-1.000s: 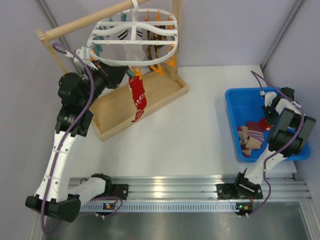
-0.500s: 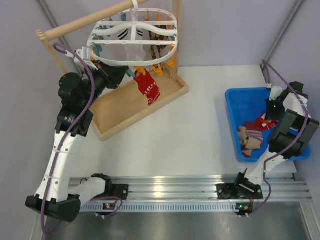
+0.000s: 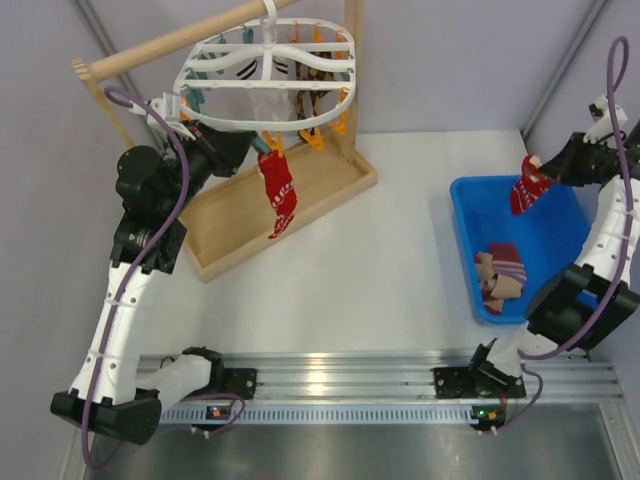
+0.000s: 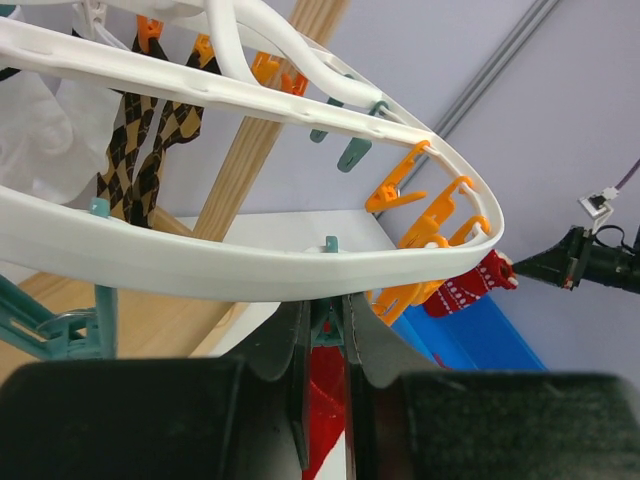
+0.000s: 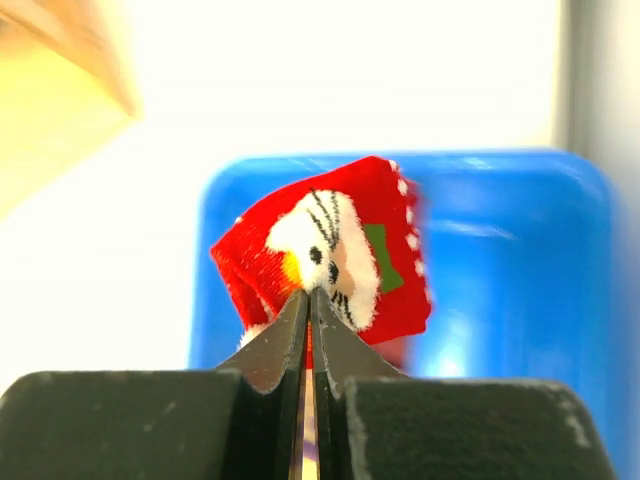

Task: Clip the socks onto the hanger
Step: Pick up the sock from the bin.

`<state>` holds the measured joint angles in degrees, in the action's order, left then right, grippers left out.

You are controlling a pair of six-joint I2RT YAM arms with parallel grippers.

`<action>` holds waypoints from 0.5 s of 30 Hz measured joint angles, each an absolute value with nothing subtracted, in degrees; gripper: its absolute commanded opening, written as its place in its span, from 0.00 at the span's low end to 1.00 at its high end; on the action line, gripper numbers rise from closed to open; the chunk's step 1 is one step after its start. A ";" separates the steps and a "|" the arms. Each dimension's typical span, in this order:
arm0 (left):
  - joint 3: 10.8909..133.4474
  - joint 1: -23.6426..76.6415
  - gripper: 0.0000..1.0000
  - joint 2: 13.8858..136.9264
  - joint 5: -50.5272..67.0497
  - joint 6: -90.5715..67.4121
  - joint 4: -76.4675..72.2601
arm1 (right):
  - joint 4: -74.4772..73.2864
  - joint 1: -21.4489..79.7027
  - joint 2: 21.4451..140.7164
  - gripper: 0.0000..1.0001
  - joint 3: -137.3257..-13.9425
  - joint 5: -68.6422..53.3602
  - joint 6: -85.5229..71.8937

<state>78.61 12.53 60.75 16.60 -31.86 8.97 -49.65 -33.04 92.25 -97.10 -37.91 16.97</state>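
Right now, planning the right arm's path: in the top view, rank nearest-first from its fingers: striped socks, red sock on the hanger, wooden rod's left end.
1. Striped beige-brown socks, in blue plastic bin, right.
2. Red dotted sock on white plastic hanger, centre-left.
3. Wooden rod's left end, far left.

hanging sock (image 4: 325, 395): cut off below | blue bin (image 5: 520, 260): blurred | hanger (image 4: 250, 265): left side cropped

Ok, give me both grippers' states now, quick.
Left gripper: closed on a teal clip under the hanger rim.
Right gripper: closed on a red sock, above the blue bin.
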 measured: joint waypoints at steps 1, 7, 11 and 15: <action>78.61 12.53 0.00 60.75 16.62 -31.88 8.91 | -49.04 -32.73 91.09 0.00 -97.19 -40.51 14.00; 78.26 12.53 0.00 60.64 16.64 -32.34 8.01 | -32.47 -21.58 77.23 0.00 -85.19 -47.03 -9.87; 78.24 12.53 0.00 60.64 16.69 -32.45 7.35 | -23.88 -5.45 68.47 0.00 -78.17 -44.91 -21.52; 78.24 12.53 0.00 60.71 17.12 -32.49 6.81 | -17.02 6.37 64.88 0.00 -74.06 -38.63 -30.24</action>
